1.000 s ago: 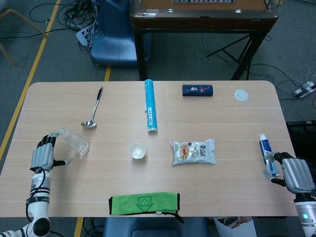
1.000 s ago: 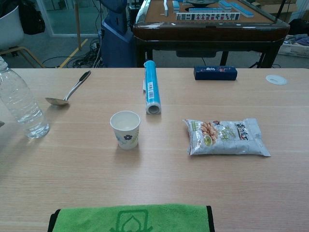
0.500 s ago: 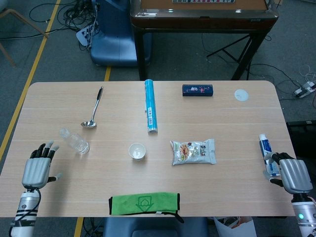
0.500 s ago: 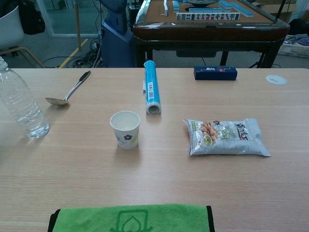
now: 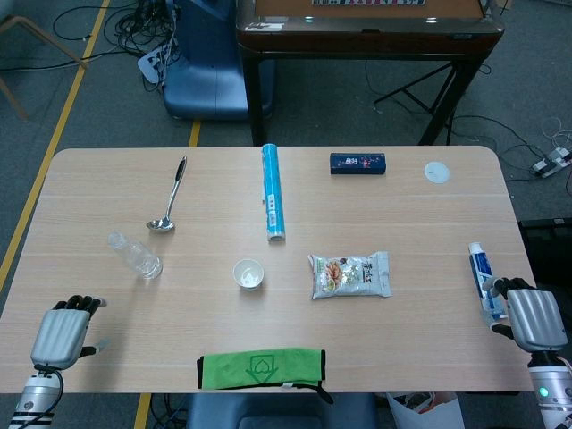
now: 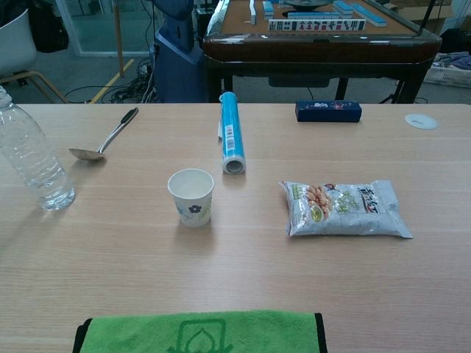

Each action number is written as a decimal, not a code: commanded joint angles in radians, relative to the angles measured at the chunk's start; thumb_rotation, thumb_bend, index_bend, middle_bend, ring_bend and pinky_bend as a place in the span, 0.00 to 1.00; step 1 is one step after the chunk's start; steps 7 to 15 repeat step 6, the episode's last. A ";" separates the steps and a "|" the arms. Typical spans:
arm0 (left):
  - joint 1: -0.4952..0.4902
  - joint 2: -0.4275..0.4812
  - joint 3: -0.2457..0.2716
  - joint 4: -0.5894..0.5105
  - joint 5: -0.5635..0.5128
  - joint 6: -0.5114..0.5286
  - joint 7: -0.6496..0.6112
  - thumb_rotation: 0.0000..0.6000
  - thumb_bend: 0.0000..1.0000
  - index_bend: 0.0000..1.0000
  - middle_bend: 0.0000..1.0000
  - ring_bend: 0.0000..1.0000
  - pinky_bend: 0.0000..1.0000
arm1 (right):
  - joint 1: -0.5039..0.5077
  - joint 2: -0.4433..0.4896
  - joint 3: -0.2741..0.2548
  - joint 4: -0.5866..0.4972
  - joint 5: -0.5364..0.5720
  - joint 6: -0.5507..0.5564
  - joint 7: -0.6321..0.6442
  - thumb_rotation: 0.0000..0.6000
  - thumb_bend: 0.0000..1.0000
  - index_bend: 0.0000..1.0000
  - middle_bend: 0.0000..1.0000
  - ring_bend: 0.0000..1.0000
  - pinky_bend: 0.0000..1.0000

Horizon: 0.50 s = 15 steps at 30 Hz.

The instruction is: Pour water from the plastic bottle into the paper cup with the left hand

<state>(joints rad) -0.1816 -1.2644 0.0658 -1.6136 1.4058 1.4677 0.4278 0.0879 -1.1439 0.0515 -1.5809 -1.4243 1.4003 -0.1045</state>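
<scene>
The clear plastic bottle (image 5: 136, 255) (image 6: 29, 154) stands upright and uncapped on the left of the table, with nothing touching it. To its right stands the white paper cup (image 5: 248, 273) (image 6: 191, 197), upright with its mouth up. My left hand (image 5: 61, 336) hovers at the near-left table edge, well short of the bottle, fingers apart and holding nothing. Only the head view shows it. My right hand (image 5: 534, 319) sits at the near-right edge, empty, its fingers beside a toothpaste tube (image 5: 481, 270).
A metal ladle (image 5: 170, 197) lies behind the bottle. A blue roll (image 5: 273, 192) lies behind the cup, a snack bag (image 5: 349, 274) to its right. A green cloth (image 5: 260, 367) lies at the front edge. A dark box (image 5: 357, 163) and white lid (image 5: 436, 172) sit far back.
My left hand has drawn back from beside the bottle toward the near-left table edge. The bottle stays standing where it was. The right hand has hardly moved.
</scene>
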 commanded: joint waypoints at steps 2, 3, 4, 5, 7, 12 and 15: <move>0.005 0.013 -0.017 -0.016 -0.007 0.000 0.017 1.00 0.07 0.38 0.39 0.31 0.44 | -0.001 0.003 -0.001 0.001 0.004 -0.004 -0.001 1.00 0.23 0.45 0.50 0.41 0.66; 0.006 0.014 -0.020 -0.018 -0.005 0.001 0.021 1.00 0.07 0.38 0.39 0.31 0.44 | -0.002 0.003 -0.001 -0.001 0.002 -0.002 -0.002 1.00 0.23 0.45 0.50 0.41 0.66; 0.006 0.013 -0.021 -0.018 -0.002 0.001 0.024 1.00 0.07 0.38 0.39 0.31 0.44 | -0.002 0.004 -0.002 -0.003 -0.001 0.000 -0.003 1.00 0.23 0.45 0.50 0.41 0.66; 0.007 0.011 -0.022 -0.018 0.000 0.001 0.026 1.00 0.07 0.38 0.39 0.31 0.44 | -0.003 0.004 -0.004 -0.004 -0.004 0.001 -0.004 1.00 0.23 0.45 0.50 0.41 0.66; 0.010 0.007 -0.022 -0.017 0.002 0.000 0.029 1.00 0.07 0.38 0.39 0.31 0.44 | -0.003 0.003 -0.005 -0.005 -0.006 0.001 -0.003 1.00 0.23 0.45 0.50 0.41 0.66; 0.010 0.007 -0.022 -0.017 0.002 0.000 0.029 1.00 0.07 0.38 0.39 0.31 0.44 | -0.003 0.003 -0.005 -0.005 -0.006 0.001 -0.003 1.00 0.23 0.45 0.50 0.41 0.66; 0.010 0.007 -0.022 -0.017 0.002 0.000 0.029 1.00 0.07 0.38 0.39 0.31 0.44 | -0.003 0.003 -0.005 -0.005 -0.006 0.001 -0.003 1.00 0.23 0.45 0.50 0.41 0.66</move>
